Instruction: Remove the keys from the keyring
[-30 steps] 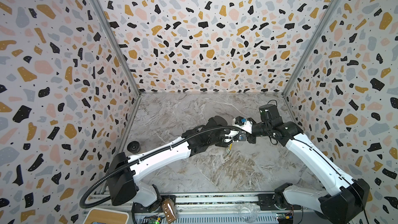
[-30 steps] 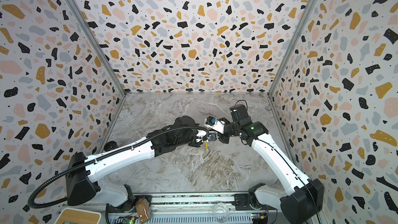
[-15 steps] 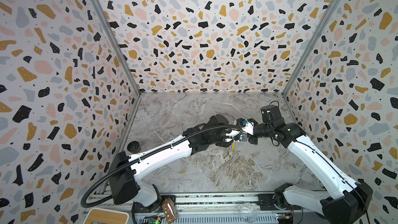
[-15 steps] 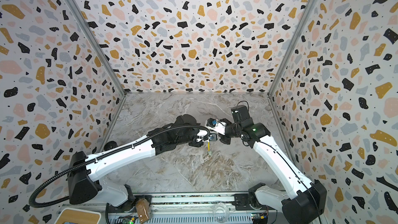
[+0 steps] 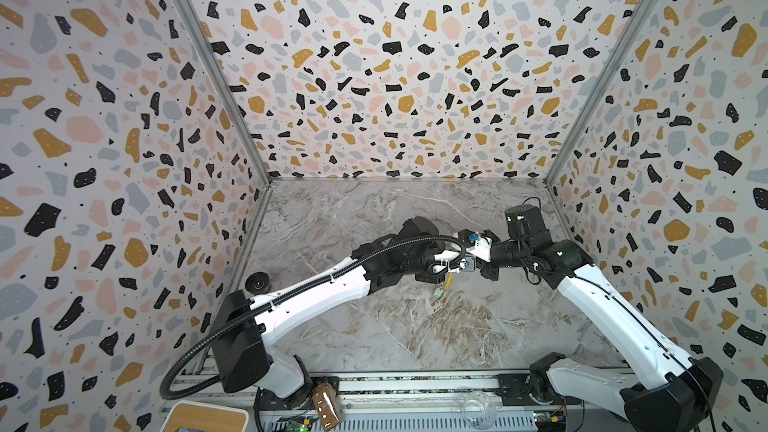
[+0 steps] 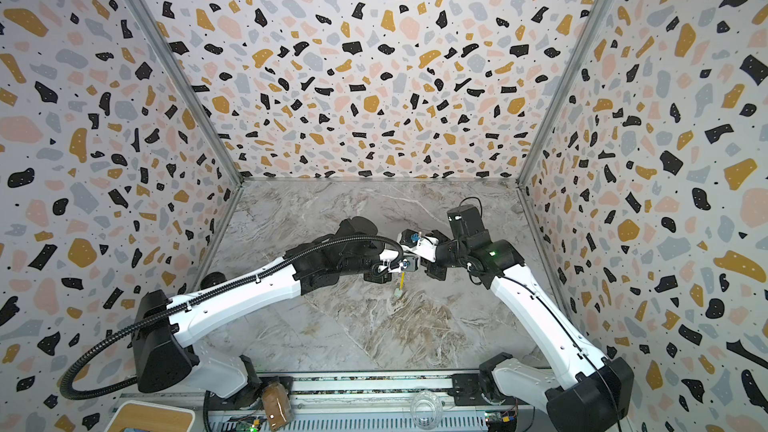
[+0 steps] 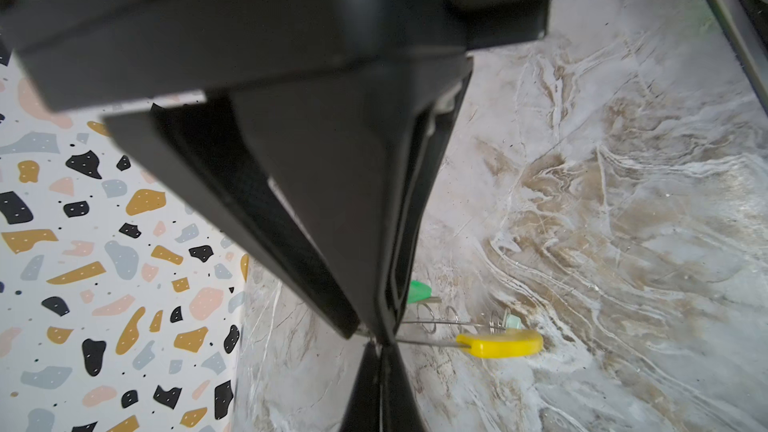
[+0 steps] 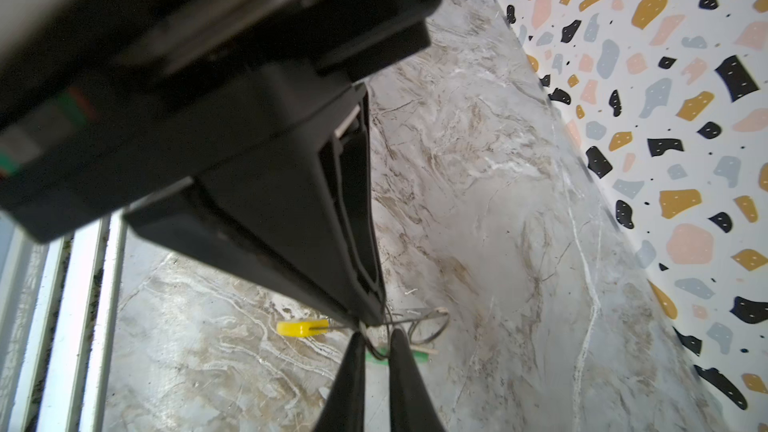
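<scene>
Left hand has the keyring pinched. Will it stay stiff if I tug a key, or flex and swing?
The keyring is thin wire, so it will probably flex and spring rather than stay rigid. Pinched only at the left hand tips, it may pivot or slip. The keys hang on small loops, so they'll likely swing and slide.

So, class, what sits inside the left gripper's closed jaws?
The left gripper pinches the wire of the keyring; the yellow sleeve sticks out beyond. The pinched stretch is covered by its fingers, which half-hide the green key tag.
</scene>
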